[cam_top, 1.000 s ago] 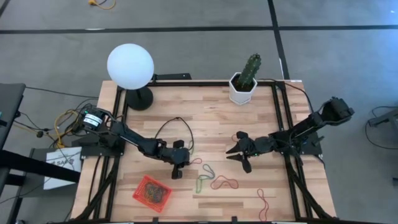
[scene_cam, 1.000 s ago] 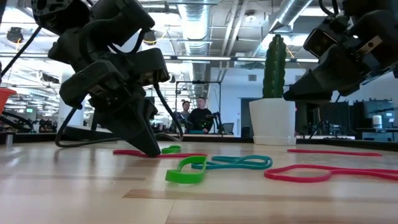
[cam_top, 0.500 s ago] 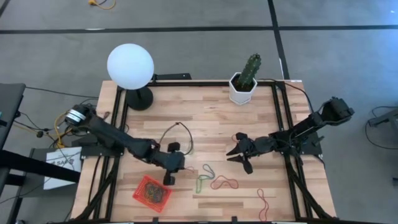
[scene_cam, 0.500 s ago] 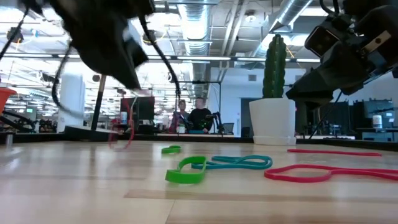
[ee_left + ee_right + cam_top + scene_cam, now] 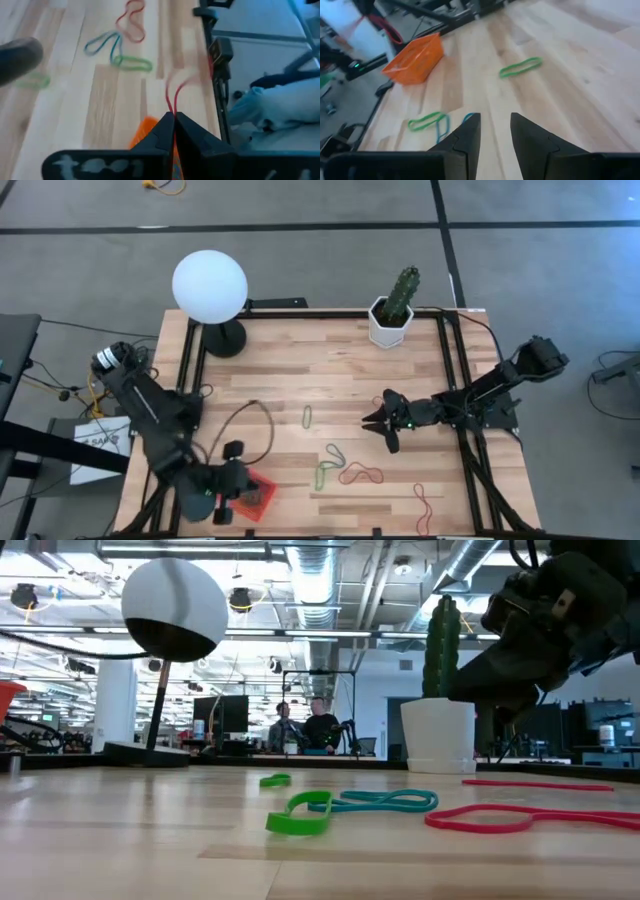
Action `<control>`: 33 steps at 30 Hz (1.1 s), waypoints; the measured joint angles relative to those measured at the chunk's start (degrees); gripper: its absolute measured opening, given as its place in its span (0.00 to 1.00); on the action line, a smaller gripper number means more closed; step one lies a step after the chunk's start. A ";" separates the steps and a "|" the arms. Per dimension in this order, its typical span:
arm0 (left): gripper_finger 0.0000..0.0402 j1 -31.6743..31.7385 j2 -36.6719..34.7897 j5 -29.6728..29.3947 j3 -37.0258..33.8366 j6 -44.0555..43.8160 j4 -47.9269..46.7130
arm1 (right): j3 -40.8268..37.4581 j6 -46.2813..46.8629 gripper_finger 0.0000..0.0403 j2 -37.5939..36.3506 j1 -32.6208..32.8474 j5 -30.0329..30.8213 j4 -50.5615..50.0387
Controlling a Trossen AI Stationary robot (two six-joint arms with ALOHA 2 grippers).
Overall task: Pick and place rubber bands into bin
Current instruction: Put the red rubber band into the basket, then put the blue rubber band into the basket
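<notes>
My left gripper [image 5: 238,485] hovers at the table's near left, over the orange-red bin [image 5: 258,498], shut on a red rubber band [image 5: 172,95]. The bin [image 5: 146,128] shows just under its fingertips. More rubber bands lie flat on the wood: a green one [image 5: 307,416], a teal one [image 5: 333,453] joined to a green one [image 5: 321,476], a red one [image 5: 360,474] and another red one [image 5: 424,506]. My right gripper [image 5: 385,427] waits open, low over the table right of centre, with nothing between its fingers [image 5: 495,127]. My left gripper pinches the red rubber band between its two shut fingertips, with the band's two strands [image 5: 170,106] coming out side by side from between them. The fingers slant down from the table's left. The band's loop reaches out past the fingertips, clear of the table.
A white globe lamp [image 5: 209,286] stands at the far left and a cactus in a white pot [image 5: 392,315] at the far edge. A black cable [image 5: 250,415] loops over the table by the left arm. People sit in the room beyond the table [image 5: 305,726].
My left gripper has risen from the table's middle and swung toward the near left edge, carrying the red rubber band lifted clear of the wood until it hangs over the bin. My right gripper has stayed in place and rolled a little.
</notes>
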 joint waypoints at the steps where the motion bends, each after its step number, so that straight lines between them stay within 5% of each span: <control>1: 0.00 -1.33 0.70 -1.52 0.01 -3.04 -0.85 | 0.00 0.06 0.25 0.00 0.00 0.74 -0.03; 7: 0.00 -5.46 5.62 -1.94 0.02 -14.72 -5.81 | 0.00 0.08 0.25 0.00 0.14 0.79 0.59; 11: 0.00 -5.56 8.94 3.54 0.02 -17.41 -6.34 | 0.00 0.09 0.25 0.00 -0.78 0.81 0.47; 23: 0.01 -2.11 15.42 8.25 0.00 -17.81 -7.74 | 0.00 1.27 0.25 0.00 -3.17 0.94 0.43; 33: 0.16 1.07 15.42 7.53 0.00 -14.99 -8.89 | 2.05 -7.23 0.25 0.02 -1.38 -0.57 0.38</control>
